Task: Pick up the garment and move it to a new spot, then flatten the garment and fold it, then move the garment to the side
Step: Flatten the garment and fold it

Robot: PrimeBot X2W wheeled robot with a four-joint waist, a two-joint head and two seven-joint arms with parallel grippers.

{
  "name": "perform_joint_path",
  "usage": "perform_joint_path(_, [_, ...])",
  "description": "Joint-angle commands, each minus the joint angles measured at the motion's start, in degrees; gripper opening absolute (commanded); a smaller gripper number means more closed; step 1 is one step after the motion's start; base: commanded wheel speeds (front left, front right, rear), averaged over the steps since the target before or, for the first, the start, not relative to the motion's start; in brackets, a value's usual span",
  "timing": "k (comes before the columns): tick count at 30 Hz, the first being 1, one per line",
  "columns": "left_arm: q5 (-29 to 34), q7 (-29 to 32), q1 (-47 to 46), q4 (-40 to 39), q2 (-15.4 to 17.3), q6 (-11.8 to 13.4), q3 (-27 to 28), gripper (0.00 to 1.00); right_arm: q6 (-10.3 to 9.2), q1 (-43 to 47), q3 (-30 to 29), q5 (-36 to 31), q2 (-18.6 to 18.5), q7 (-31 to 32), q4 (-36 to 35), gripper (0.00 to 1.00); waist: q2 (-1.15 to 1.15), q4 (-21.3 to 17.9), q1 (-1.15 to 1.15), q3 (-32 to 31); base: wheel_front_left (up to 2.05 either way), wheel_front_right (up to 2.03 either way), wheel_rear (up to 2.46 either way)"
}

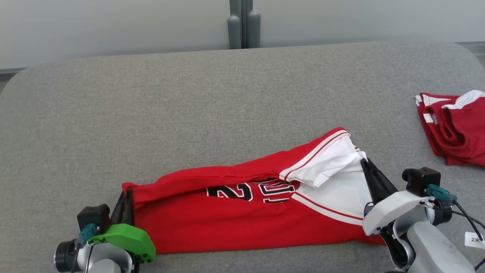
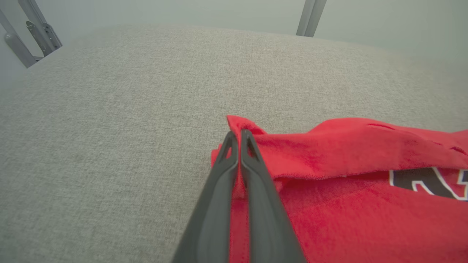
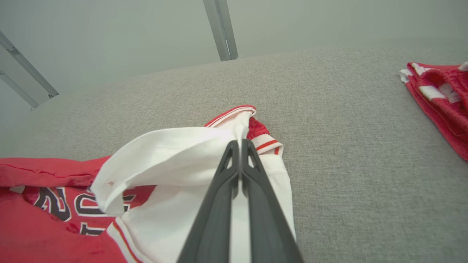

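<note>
The garment [image 1: 235,216] is a red jersey with white panels and black numbers, lying folded lengthwise across the near part of the grey surface. My left gripper [image 1: 126,193] is shut on the garment's red left corner [image 2: 243,126]; in the left wrist view [image 2: 239,134] cloth is pinched between the fingers. At the other end my right gripper [image 1: 364,162] is shut on the white end of the garment [image 3: 204,153], where the fabric bunches up around the fingertips [image 3: 239,143].
A second red and white garment [image 1: 454,127] lies crumpled at the right edge of the grey padded surface [image 1: 189,106], and it shows in the right wrist view [image 3: 444,98]. Grey metal posts [image 1: 244,24] stand behind the far edge.
</note>
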Motion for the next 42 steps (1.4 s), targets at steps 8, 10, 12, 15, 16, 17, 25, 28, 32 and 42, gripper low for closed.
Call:
perform_joint_path(8, [-3.3, 0.1, 4.1, -2.7, 0.1, 1.0, -0.7, 0.13, -0.10, 3.4, -3.3, -1.6, 1.2, -0.1, -0.6, 0.00, 0.00, 0.1, 0.00, -0.8, 0.00, 0.00, 0.00])
perform_joint_path(10, [-3.8, 0.1, 4.6, -3.0, 0.1, 1.4, -1.2, 0.13, -0.10, 4.0, -4.1, -1.9, 1.5, -0.1, -0.6, 0.00, 0.00, 0.2, 0.00, -0.9, 0.00, 0.00, 0.00])
perform_joint_path(12, [-4.2, 0.1, 5.2, -3.5, 0.1, 1.7, -1.5, 0.15, -0.10, 4.6, -4.7, -2.2, 1.8, -0.2, -0.6, 0.00, 0.00, 0.3, 0.00, -1.0, 0.00, 0.00, 0.00])
perform_joint_path(15, [-4.8, 0.1, 6.0, -4.1, 0.1, 2.1, -2.0, 0.16, -0.10, 5.1, -5.3, -2.3, 2.0, -0.2, -0.8, 0.00, 0.00, 0.4, 0.00, -1.1, 0.00, 0.00, 0.00])
perform_joint_path(16, [-5.1, 0.1, 6.2, -4.3, 0.1, 2.3, -2.3, 0.17, -0.10, 5.7, -5.3, -2.3, 2.3, -0.2, -0.8, 0.00, 0.00, 0.4, 0.00, -1.0, 0.00, 0.00, 0.00])
perform_joint_path(17, [-5.2, 0.1, 6.3, -4.2, 0.1, 2.5, -2.5, 0.20, -0.10, 5.9, -5.2, -2.3, 2.5, -0.2, -0.8, 0.00, 0.00, 0.4, 0.00, -0.9, 0.00, 0.00, 0.00])
perform_joint_path(25, [-6.2, 0.1, 8.2, -3.8, 0.1, 3.8, -2.6, 1.00, -0.10, 6.7, -5.7, -2.8, 1.9, -0.2, 1.2, 1.00, 0.00, 0.2, 0.00, -0.6, 0.00, 0.00, 0.00])
perform_joint_path(28, [-6.0, 0.1, 10.1, -4.8, 0.1, 5.0, -1.8, 1.00, -0.10, 7.6, -7.7, -3.3, 1.8, -0.2, 0.9, 1.00, 0.00, 0.2, 0.00, -0.9, 0.00, 0.00, 0.00])
perform_joint_path(32, [-5.1, 0.1, 12.5, -6.4, 0.1, 6.3, -1.1, 1.00, -0.09, 9.1, -10.1, -4.2, 2.0, -0.2, 0.1, 1.00, 0.00, 0.6, 0.00, -1.6, 0.00, 0.00, 0.00])
perform_joint_path(42, [-2.6, 0.1, 13.6, -12.5, 0.1, 7.7, -1.2, 1.00, -0.09, 9.4, -11.1, -7.0, 5.1, -0.2, -4.0, 1.00, 0.00, 1.4, 0.00, -3.0, 0.00, 0.00, 0.00])
